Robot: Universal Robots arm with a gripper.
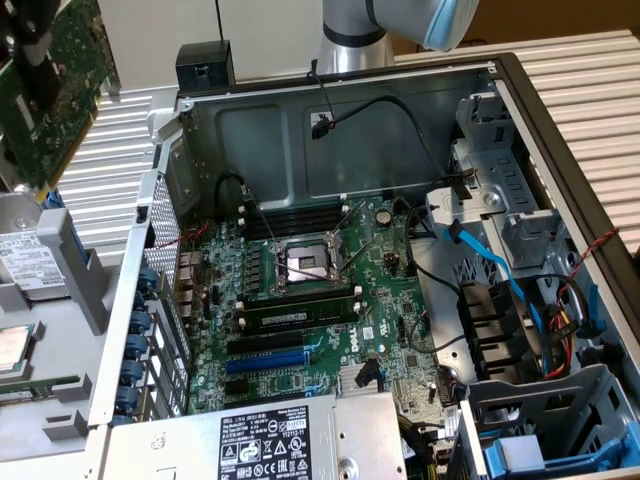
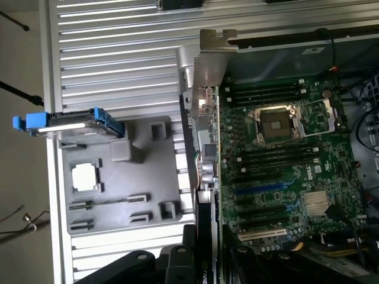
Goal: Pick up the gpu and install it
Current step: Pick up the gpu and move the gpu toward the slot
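Hand point(image 2: 201, 263) is gripping small black-shroud, green-board gpu point(image 2: 207, 160); card's sticking straight out from hand, silver end bracket point(image 2: 210, 56) at far end, large green motherboard point(image 2: 284, 160) lying beyond, apart.

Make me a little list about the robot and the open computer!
gripper: shut on the gpu
gpu: held up in the air, outside the case, at the exterior view's left
case: open, with no card put in yet
motherboard: big green board lying flat inside the case
card slots: all free
power supply: silver box with a black label, next to the motherboard
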